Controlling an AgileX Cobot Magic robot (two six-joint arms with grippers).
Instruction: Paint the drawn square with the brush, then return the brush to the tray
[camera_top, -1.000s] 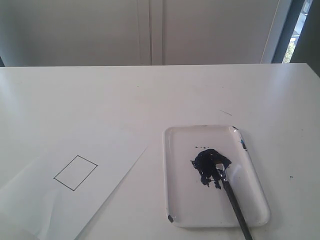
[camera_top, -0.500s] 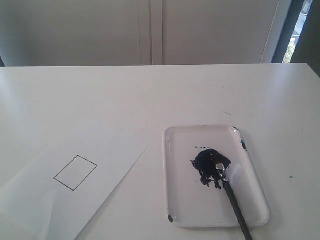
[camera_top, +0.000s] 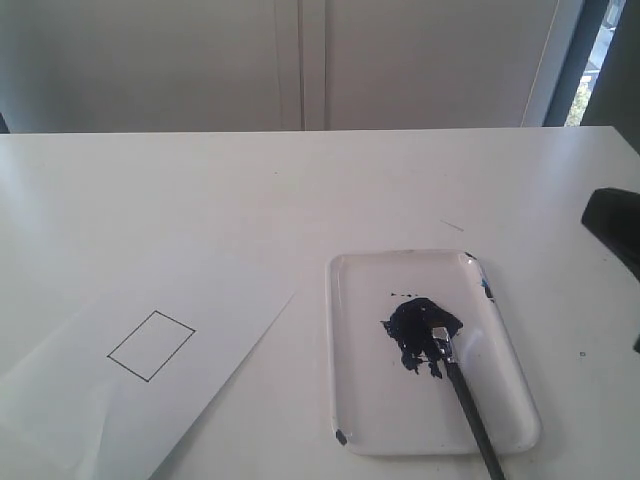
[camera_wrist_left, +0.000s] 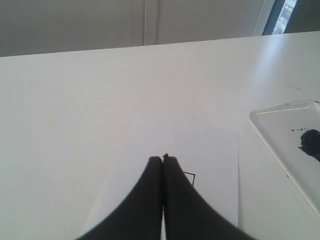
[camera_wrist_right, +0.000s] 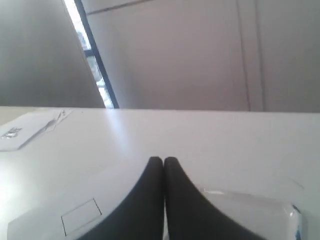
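The drawn square (camera_top: 151, 345) is a thin black outline with a white inside, on a paper sheet (camera_top: 90, 400) at the front left. Across the front rim of the white glossy tray (camera_top: 400, 255) lies the black-handled brush (camera_top: 466, 403), its bristles in the dark blue blot (camera_top: 420, 325). My left gripper (camera_wrist_left: 163, 159) is shut with nothing in it, above the paper, and hides most of the square (camera_wrist_left: 191, 176). Also shut and empty, my right gripper (camera_wrist_right: 163, 160) has the square (camera_wrist_right: 80, 216) to one side and the tray (camera_wrist_right: 250, 200) to the other.
A dark part of the right arm (camera_top: 612, 225) shows at the right edge of the exterior view, above the table beside the tray. The white table (camera_top: 300, 190) ends at a pale wall, with a window strip (camera_top: 600, 50) at the far right.
A dark part of the right arm has come into the exterior view at the right edge. The brush, tray and paper have not moved.
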